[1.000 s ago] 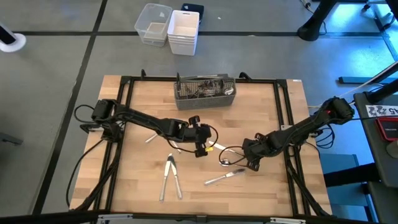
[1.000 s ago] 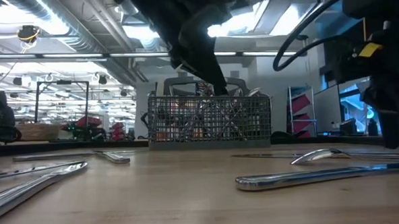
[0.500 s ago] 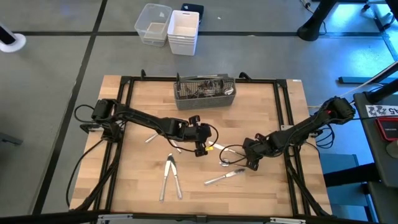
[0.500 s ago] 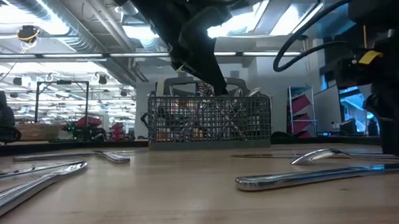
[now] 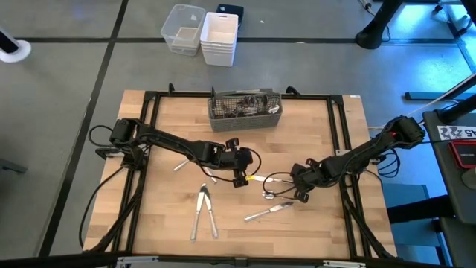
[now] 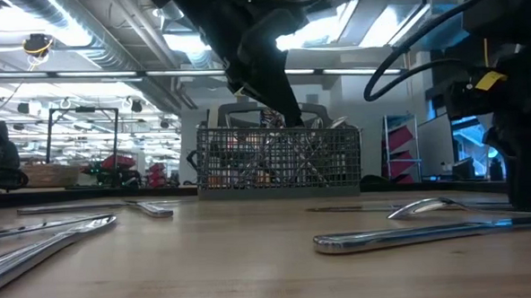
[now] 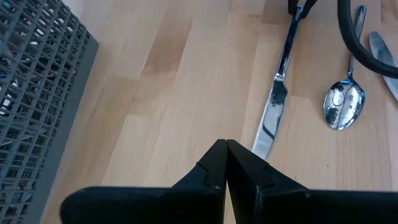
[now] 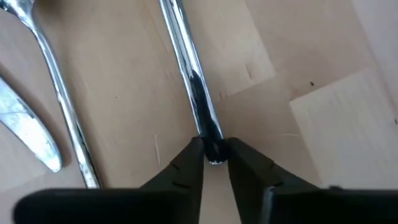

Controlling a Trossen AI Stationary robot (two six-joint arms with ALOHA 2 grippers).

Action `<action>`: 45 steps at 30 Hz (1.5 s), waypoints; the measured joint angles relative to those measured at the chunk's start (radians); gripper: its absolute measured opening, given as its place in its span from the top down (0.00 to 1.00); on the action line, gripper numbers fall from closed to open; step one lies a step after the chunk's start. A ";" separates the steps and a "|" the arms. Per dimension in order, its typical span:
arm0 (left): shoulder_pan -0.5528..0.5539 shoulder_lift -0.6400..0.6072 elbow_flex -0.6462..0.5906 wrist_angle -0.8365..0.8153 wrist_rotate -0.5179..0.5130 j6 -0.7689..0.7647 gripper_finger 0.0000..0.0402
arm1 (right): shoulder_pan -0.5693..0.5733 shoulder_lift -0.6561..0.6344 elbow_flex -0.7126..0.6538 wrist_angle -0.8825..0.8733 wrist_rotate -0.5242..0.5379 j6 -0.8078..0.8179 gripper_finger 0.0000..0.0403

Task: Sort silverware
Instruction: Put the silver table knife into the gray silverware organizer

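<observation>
On the wooden table lies a knife, and my right gripper is closing on its handle end. A spoon and another piece of silverware lie beside it. My left gripper is shut, holds nothing and hovers near the knife's blade tip, close to the table's middle. The grey wire-mesh caddy, with silverware in it, stands at the far edge. My right gripper has the knife's handle at its very end between its two fingertips. The fingers reach down at a slant, in line with the handle. The knife lies flat on the table.
Two pieces of silverware lie side by side toward the near left, and a few more lie left of my left gripper. White bins stand on the floor beyond the far edge. A black frame runs along the table's edges.
My right gripper has sunk a little lower onto the table at the knife's handle end. My left arm has kept still, and the knife has turned a little.
</observation>
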 joint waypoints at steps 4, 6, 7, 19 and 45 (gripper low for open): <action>-0.002 0.000 0.000 0.004 0.021 -0.025 0.99 | 0.000 0.000 0.000 0.006 0.013 0.000 0.91; -0.003 0.006 0.000 0.011 0.037 -0.029 0.99 | 0.000 0.000 0.001 0.026 0.027 0.000 0.95; -0.003 0.011 0.000 0.019 0.047 -0.029 0.99 | 0.000 0.001 0.001 0.029 0.037 0.000 0.97; -0.003 0.149 0.000 0.126 0.101 0.035 0.99 | 0.000 0.003 -0.001 0.093 0.037 -0.027 0.99; 0.027 0.322 0.001 0.497 0.242 0.191 0.62 | 0.000 0.074 0.002 0.182 0.050 -0.035 0.99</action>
